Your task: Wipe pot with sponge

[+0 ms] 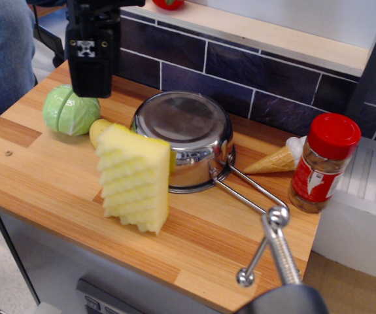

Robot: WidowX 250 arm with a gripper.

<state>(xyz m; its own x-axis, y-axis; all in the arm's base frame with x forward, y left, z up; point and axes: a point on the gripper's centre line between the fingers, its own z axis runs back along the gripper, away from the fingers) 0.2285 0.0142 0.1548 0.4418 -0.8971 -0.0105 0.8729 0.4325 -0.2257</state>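
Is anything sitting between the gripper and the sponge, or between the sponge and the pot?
Nothing visible blocks either path. The gripper hangs above the green cabbage, up-left of the sponge; open air lies between them. The sponge stands against the pot, beside a small yellow ball.

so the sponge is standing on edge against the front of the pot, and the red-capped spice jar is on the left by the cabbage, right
Not quite. The sponge does stand on edge against the pot, but the red-capped spice jar is on the right end of the counter, beside the ice cream cone, far from the cabbage. The observation.image view shows this.
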